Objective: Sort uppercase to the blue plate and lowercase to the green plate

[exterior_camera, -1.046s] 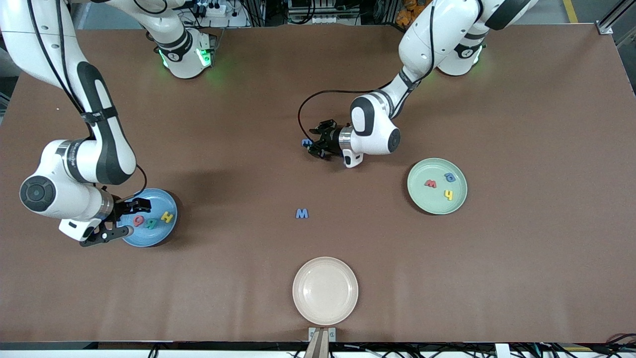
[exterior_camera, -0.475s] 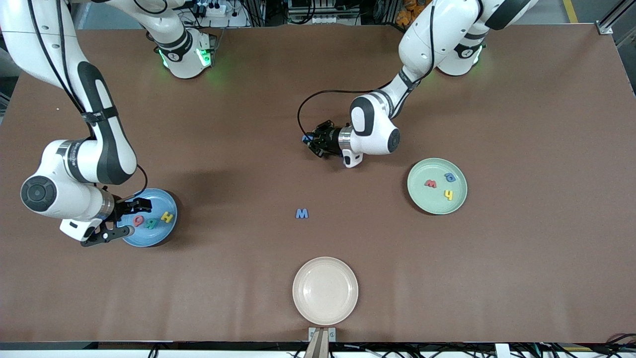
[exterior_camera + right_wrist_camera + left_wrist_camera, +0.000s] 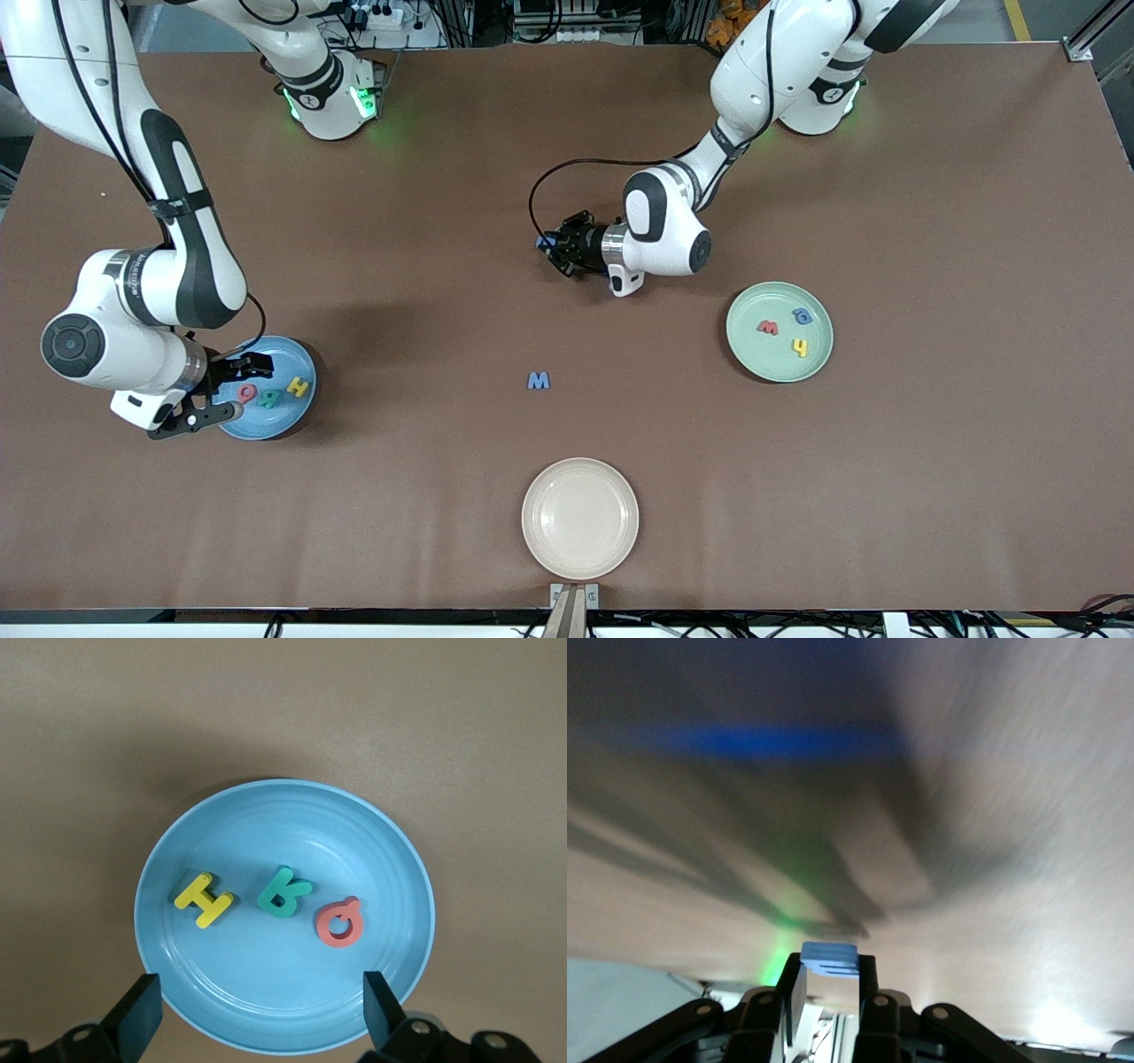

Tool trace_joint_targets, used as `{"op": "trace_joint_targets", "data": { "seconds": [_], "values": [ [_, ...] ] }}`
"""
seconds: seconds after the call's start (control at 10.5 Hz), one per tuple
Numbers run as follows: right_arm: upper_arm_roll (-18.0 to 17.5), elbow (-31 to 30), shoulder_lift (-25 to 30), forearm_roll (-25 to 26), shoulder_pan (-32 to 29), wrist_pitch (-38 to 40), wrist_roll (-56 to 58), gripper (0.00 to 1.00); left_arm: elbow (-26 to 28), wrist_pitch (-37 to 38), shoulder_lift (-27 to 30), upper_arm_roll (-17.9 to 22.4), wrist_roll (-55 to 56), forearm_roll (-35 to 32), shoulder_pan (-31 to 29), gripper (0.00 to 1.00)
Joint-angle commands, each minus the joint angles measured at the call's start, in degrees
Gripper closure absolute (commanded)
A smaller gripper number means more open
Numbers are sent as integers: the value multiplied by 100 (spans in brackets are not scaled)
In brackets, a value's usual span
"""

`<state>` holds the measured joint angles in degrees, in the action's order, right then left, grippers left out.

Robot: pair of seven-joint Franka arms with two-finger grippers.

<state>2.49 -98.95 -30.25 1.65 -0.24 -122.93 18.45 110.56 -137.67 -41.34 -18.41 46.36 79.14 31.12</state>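
My left gripper (image 3: 544, 241) is shut on the small blue m (image 3: 830, 958), just above the middle of the table. The larger blue M (image 3: 538, 380) lies flat on the table, nearer the front camera. My right gripper (image 3: 261, 1005) is open over the blue plate's (image 3: 266, 833) edge, holding nothing. On that blue plate (image 3: 285, 359) lie a yellow H (image 3: 204, 900), a teal R (image 3: 283, 893) and a red Q (image 3: 338, 923). The green plate (image 3: 760, 356) holds a red w (image 3: 767, 328), a blue a (image 3: 803, 315) and a yellow h (image 3: 800, 347).
A cream plate (image 3: 580, 518) with nothing on it sits near the table's front edge, at the middle. The blue plate is toward the right arm's end of the table, the green plate toward the left arm's end. A black cable loops above the left wrist.
My left gripper's fingers have shut on the small blue m and lifted it slightly off the table. The right arm has stayed almost still over the blue plate.
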Motion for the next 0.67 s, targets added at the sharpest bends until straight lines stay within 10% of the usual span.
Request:
{"op": "trace_joint_targets", "data": {
  "seconds": [0.0,0.57],
  "values": [
    [-21,-98,107,-68,-11,14,80,0,246,354,372,48,110,-47,-9,82],
    [-30,-98,107,-68,77,14,-69,0,781,654,670,57,-4,-1415,-483,86]
  ]
}}
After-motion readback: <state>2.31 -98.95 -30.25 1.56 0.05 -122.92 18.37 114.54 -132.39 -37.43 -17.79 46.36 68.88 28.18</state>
